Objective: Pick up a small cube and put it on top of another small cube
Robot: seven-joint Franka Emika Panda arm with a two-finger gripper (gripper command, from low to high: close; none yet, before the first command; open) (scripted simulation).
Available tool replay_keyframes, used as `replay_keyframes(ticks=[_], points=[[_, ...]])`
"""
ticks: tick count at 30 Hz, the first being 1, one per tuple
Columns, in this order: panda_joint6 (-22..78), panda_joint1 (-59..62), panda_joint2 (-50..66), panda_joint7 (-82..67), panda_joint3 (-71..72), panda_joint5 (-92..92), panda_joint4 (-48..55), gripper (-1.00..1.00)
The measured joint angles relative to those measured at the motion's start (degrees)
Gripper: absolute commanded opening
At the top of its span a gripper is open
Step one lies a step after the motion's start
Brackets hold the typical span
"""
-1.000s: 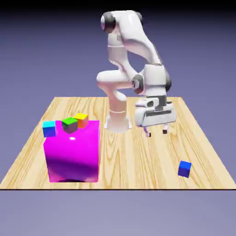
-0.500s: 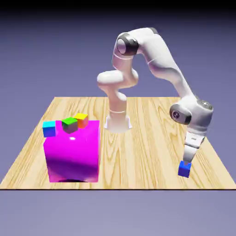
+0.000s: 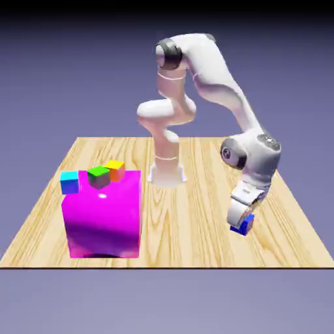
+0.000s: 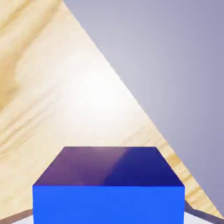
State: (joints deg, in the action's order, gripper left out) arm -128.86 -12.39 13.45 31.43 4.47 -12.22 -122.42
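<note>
Currently the fingers (image 3: 242, 224) are clamped on the blue cube (image 3: 246, 225), which fills the lower part of the hand view (image 4: 108, 186) and hides both tips. Half a second ago this cube rested on the table (image 3: 196, 215) with the hand descending onto it; one second ago the hand hung open and well away from it. Now the cube sits lifted clear of the wood and shifted toward the exterior view's left, so the grasp has been made and the carry has begun.

Remaining work, as a judgement: transport and placement. The likely targets lie well away from the fingers, on the far side of the table from them. The cyan cube (image 3: 70, 182) sits just beside the large magenta block (image 3: 102, 215); the green cube (image 3: 98, 176) and the orange cube (image 3: 116, 170) stand on or just behind the block's top edge, near each other; which of the two cannot be told from this view.

Caution: the hand is tilted, so the held cube must be levelled above the chosen target before the grip opens, or it may slide off.
</note>
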Motion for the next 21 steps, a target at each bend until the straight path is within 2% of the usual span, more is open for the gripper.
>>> replay_keyframes(ticks=[13,18,19,21], points=[[22.7,19.4,-26.8,9.1,-25.0,6.8,-2.8,-1.00],[12.7,19.7,-24.4,8.7,-25.7,7.1,-10.4,-1.00],[12.2,19.7,-24.2,8.6,-25.7,7.1,-10.8,1.00],[12.2,19.7,-24.2,8.7,-25.7,6.9,-10.8,1.00]])
